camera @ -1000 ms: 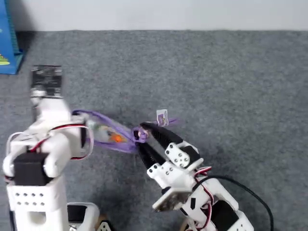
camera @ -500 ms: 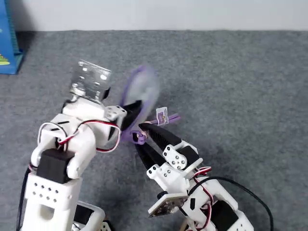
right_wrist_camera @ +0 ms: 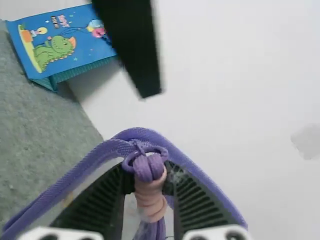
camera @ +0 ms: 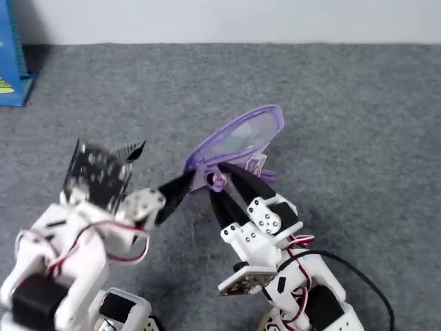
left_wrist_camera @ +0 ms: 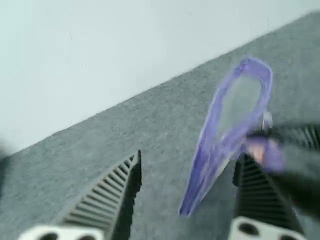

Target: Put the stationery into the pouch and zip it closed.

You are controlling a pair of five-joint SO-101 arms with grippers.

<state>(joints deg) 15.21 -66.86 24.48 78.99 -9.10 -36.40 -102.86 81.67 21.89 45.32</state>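
The purple see-through pouch (camera: 241,136) hangs in the air over the grey table, fanned out toward the far right. My right gripper (camera: 217,181) is shut on the purple zip pull (right_wrist_camera: 145,167) at the pouch's near end, and the pouch's purple rim (right_wrist_camera: 100,150) arches over its fingers. My left gripper (camera: 172,194) is open to the left of the pouch and apart from it. In the left wrist view the pouch (left_wrist_camera: 227,130) stands edge-on beyond the left gripper (left_wrist_camera: 190,162), near one finger. I cannot make out what lies inside the pouch.
A blue card with a dinosaur (camera: 10,62) leans at the far left edge, also the blue card (right_wrist_camera: 50,40) in the right wrist view. Bare grey table (camera: 344,103) stretches to the right and toward the back wall.
My left gripper moved right and a little up, and let go of the pouch's left end. The pouch swung from lying leftward to pointing far right, still hanging from my right gripper.
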